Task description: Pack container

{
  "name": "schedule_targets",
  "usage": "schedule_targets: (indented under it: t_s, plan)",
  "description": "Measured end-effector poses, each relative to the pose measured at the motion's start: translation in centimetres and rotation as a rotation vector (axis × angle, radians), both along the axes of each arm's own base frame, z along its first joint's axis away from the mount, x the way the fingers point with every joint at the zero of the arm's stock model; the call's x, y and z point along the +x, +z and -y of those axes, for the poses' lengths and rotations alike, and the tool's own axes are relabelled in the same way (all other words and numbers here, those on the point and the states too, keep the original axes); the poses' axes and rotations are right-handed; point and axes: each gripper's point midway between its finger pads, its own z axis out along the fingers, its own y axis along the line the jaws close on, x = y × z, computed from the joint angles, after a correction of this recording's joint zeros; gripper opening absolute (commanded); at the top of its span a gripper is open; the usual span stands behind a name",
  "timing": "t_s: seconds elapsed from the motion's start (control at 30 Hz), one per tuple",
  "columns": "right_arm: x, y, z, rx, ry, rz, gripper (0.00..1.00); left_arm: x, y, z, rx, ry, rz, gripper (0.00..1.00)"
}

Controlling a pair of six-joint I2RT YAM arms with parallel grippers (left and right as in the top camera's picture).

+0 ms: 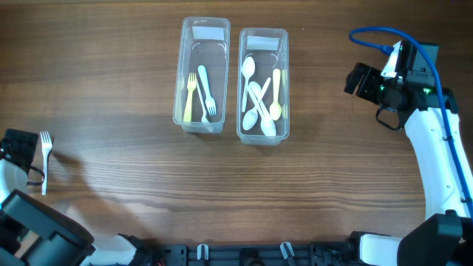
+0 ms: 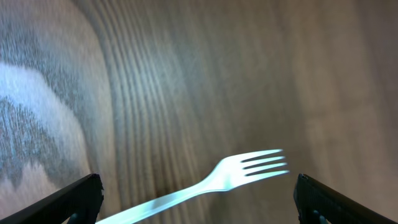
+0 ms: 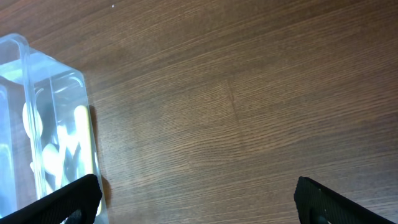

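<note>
White and blurred, the plastic fork (image 2: pixel 249 169) lies right under my left wrist camera, tines to the right and handle running down towards the lower left corner. My left claw (image 2: pixel 196 199) is spread wide, one finger (image 2: pixel 71 198) at each bottom corner of that view, and the fork lies on the table below them. Neither pad visibly presses on it.

From overhead, the plastic fork (image 1: pixel 45 159) is at the far left edge of the table, just beside my left claw (image 1: pixel 22 151), tines pointing away from me, well apart from both bins.

Near the far side of the table, the two clear bins stand side by side, close but not touching. The fork bin (image 1: pixel 179 74) on the left holds a yellow fork (image 1: pixel 188 97) and a pale fork (image 1: pixel 206 92) lying lengthwise. The spoon bin (image 1: pixel 287 81) on the right holds several white spoons (image 1: pixel 255 103), crossed over one another, and a yellow spoon (image 1: pixel 276 94).

My right claw (image 1: pixel 360 78) hangs to the right of the spoon bin, apart from it. Its fingers are spread too, and nothing is between them (image 3: pixel 196 199); only a corner of the spoon bin (image 3: pixel 50 59) shows at the left of its camera view.
</note>
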Motion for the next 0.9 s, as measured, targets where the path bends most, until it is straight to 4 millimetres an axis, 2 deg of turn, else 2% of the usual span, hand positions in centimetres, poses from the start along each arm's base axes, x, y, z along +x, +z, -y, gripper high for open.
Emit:
schedule_targets:
  t_s: [0.17, 0.33, 0.43, 0.6, 0.8, 0.9]
  plan:
    - [0.0, 0.0, 0.0, 0.0, 0.0, 0.0, 1.0, -1.1, -3.0, 0.1, -0.041, 0.014, -0.088, 1.0]
    - [0.0, 0.0, 0.0, 0.0, 0.0, 0.0, 1.0, -0.4, -4.1, -0.5, -0.038, 0.01, -0.078, 1.0]
    - [0.0, 0.0, 0.0, 0.0, 0.0, 0.0, 1.0, -0.2, -5.8, -0.1, -0.073, -0.013, -0.086, 1.0]
    - [0.0, 0.0, 0.0, 0.0, 0.0, 0.0, 1.0, 0.8, -5.9, -0.9, -0.076, -0.028, -0.076, 1.0]
    - [0.0, 0.0, 0.0, 0.0, 0.0, 0.0, 1.0, 1.0, -5.8, -0.6, -0.121, -0.056, -0.045, 1.0]
    - [0.0, 0.0, 0.0, 0.0, 0.0, 0.0, 1.0, 1.6, -5.7, 0.2, -0.155, -0.109, -0.01, 0.99]
